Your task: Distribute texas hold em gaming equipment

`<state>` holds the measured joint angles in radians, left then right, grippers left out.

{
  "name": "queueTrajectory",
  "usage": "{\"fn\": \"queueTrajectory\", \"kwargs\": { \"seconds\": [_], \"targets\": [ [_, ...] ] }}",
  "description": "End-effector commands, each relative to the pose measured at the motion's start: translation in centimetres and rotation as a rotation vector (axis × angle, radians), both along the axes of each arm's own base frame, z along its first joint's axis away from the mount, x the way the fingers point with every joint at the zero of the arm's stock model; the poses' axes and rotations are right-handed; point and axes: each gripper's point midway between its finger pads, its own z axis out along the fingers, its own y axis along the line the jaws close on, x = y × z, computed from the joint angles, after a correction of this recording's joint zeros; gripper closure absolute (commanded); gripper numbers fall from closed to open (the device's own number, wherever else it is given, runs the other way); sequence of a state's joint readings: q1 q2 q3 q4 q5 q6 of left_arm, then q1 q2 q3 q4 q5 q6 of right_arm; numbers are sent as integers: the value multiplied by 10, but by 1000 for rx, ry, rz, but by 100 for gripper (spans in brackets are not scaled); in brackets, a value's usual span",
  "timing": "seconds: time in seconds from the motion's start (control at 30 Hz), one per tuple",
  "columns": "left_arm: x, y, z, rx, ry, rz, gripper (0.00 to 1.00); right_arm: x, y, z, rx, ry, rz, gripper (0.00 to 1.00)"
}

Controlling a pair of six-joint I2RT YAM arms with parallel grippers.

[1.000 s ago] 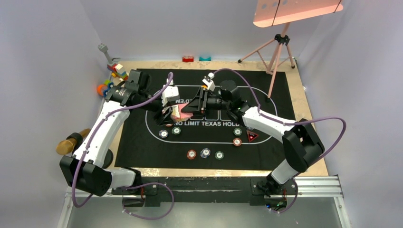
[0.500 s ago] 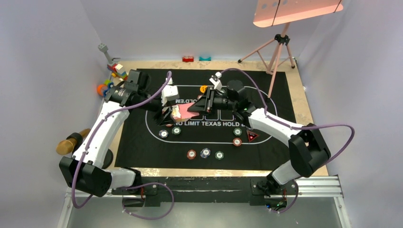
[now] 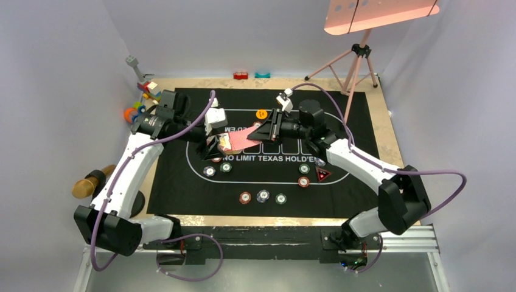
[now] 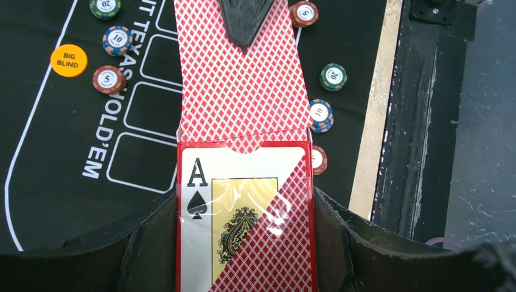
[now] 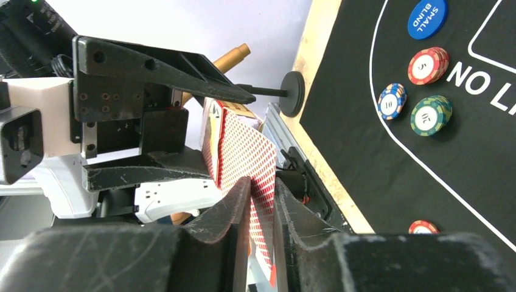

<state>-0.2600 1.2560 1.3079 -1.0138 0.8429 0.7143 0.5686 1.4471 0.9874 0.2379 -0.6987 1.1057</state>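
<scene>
My left gripper [image 3: 214, 146] is shut on a red card box [image 3: 224, 143] with an ace of spades on its face [image 4: 243, 213]. A red-backed card [image 4: 240, 73] sticks halfway out of the box. My right gripper [image 3: 258, 132] is shut on the card's far end [image 5: 258, 182]. Both hold it above the mat's middle. An orange BIG BLIND disc [image 3: 261, 114] lies behind them. A blue SMALL BLIND disc [image 5: 427, 17] shows in the right wrist view. The triangle marker [image 3: 322, 175] lies at the right. Chips lie in small groups [image 3: 262, 196] on the mat.
The black mat [image 3: 182, 194] covers most of the table. Colourful toy blocks [image 3: 146, 91] sit at the back left. A pink tripod [image 3: 356, 61] stands at the back right. A gold cylinder [image 3: 91, 181] lies off the table's left edge.
My right gripper has moved to the right and drawn the red-backed card further out of the box. The orange disc is now uncovered. The left gripper stays nearly still.
</scene>
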Motion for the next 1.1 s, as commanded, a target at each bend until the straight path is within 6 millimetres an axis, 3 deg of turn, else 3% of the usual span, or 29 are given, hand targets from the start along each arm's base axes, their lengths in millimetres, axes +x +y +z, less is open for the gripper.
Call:
{"fn": "queueTrajectory", "kwargs": {
  "seconds": [0.0,0.2,0.43,0.6,0.7,0.83,0.87,1.07],
  "targets": [
    [-3,-7,15,-78,-35,-23,47,-4,-10,20,4,-74,-3,83],
    [-3,-6,15,-80,-34,-18,48,-3,-27,38,26,-106,-37,100],
    [0,-3,19,-81,-44,-4,48,10,-54,56,36,-140,-107,100],
    [-2,1,24,-80,-45,0,51,36,-82,30,-8,-107,-190,100],
    [-5,2,27,-77,-43,-4,55,54,-81,0,-53,-68,-196,100],
    [-11,2,32,-87,-34,-6,56,70,-46,-35,-57,-19,-128,100],
    [-13,2,34,-91,-31,-7,57,71,-28,-50,-83,-2,-88,100],
    [-20,3,34,-96,-5,2,66,66,74,-82,-134,16,114,100]
  ]
}}
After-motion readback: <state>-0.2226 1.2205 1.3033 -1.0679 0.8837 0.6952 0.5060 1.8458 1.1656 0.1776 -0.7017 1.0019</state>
